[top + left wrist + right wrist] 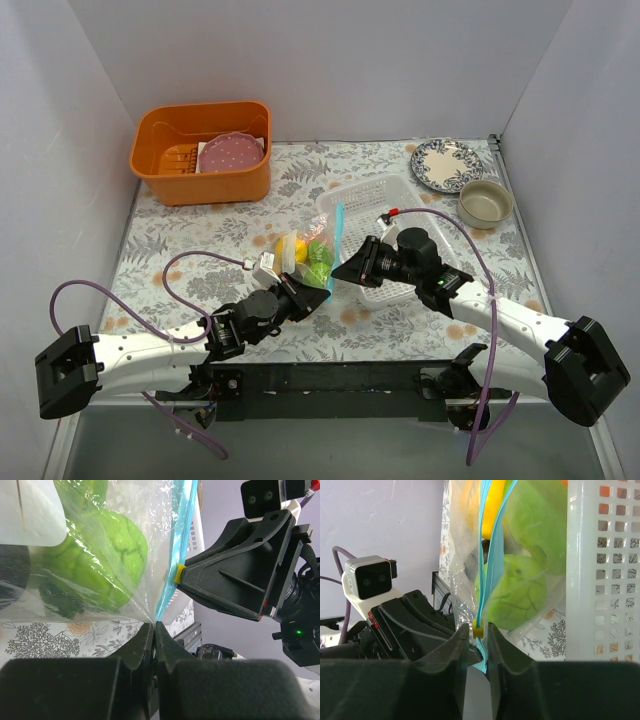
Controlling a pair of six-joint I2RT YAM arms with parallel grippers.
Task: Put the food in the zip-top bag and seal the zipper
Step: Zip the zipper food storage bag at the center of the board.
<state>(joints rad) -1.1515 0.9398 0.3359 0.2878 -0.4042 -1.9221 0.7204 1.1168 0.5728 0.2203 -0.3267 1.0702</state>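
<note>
- Left gripper (154,630): clenched on the near bottom corner of the zip-top bag (125,510), right at the end of the teal strip.
- Right gripper (479,632): part open around the zipper (487,555), with a small yellow piece (478,628) on the strip between its fingertips. Its fingertips sit just beside the left one's.
- Zipper halves meet at the right fingers and spread apart farther along.
- Food (515,595) is inside the bag: green pieces nearest the grippers, yellow one (492,505) behind. White label (30,510) on the bag's face.
- Bag is mid-table on the floral cloth (180,250), just beside the left wall of the white mesh basket (385,195).
- Far right: beige bowl (485,203), blue-patterned plate (445,163).
- Far left: orange tub (205,175) holding a pink dotted plate (232,153).
</note>
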